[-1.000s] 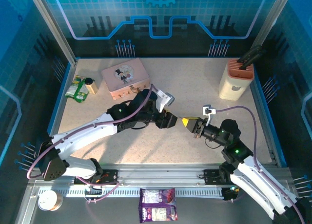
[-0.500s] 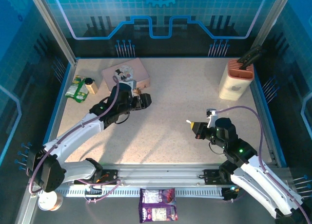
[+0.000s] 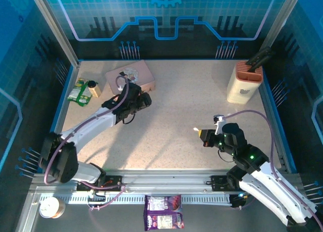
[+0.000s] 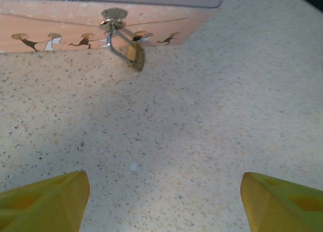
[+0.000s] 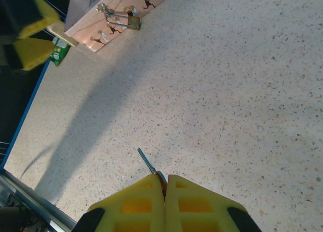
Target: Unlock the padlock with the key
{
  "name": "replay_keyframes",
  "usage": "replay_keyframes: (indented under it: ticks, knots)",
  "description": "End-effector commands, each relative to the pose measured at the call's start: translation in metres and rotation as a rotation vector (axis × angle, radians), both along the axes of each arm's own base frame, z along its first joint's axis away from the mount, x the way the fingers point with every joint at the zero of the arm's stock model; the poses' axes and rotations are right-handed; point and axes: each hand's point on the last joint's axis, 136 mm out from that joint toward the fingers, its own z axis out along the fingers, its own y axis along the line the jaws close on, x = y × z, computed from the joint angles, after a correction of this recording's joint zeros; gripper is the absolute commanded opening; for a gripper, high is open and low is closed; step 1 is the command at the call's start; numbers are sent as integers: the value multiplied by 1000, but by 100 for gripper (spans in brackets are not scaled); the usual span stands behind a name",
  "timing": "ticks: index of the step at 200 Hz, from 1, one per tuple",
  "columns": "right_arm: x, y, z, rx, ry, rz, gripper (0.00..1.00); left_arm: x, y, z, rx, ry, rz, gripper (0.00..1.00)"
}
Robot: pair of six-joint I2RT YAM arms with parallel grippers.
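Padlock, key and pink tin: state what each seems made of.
Padlock: brass-looking body, yellow with a dull sheen. Its shackle looks like steel, thin and silvery. Key: likely steel, a thin grey blade. Pink tin: probably painted sheet metal with printed figures, though cardboard can't be ruled out.

At 7 o'clock in the overhead view, the left arm [image 3: 86,128] has white shells and black joints. The right arm [image 3: 265,181], at 5 o'clock, matches it and has small green lights [image 3: 249,156]. A purple cable [image 3: 252,112] loops along each. The jaws wear yellow pads [image 5: 128,206] with moulded square recesses.
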Motion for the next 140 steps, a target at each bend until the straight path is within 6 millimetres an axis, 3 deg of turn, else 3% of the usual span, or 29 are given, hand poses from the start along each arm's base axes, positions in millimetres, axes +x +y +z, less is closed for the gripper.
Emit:
replay_keyframes:
  ticks: [1,35,88,120,140]
  knots:
    - [-8,1,11,21,-21,25,0,20,8,-6,2,-5,87,79]
    - [-9,3,8,43,-32,33,0,49,10,-38,-66,-15,191,78]
    - [-11,11,7,61,-35,74,0,91,5,-71,-163,-90,293,73]
    - [-13,12,5,73,-35,81,0,99,16,-91,-208,-107,390,71]
    - [-13,12,6,78,-44,83,0,106,19,-90,-223,-161,406,69]
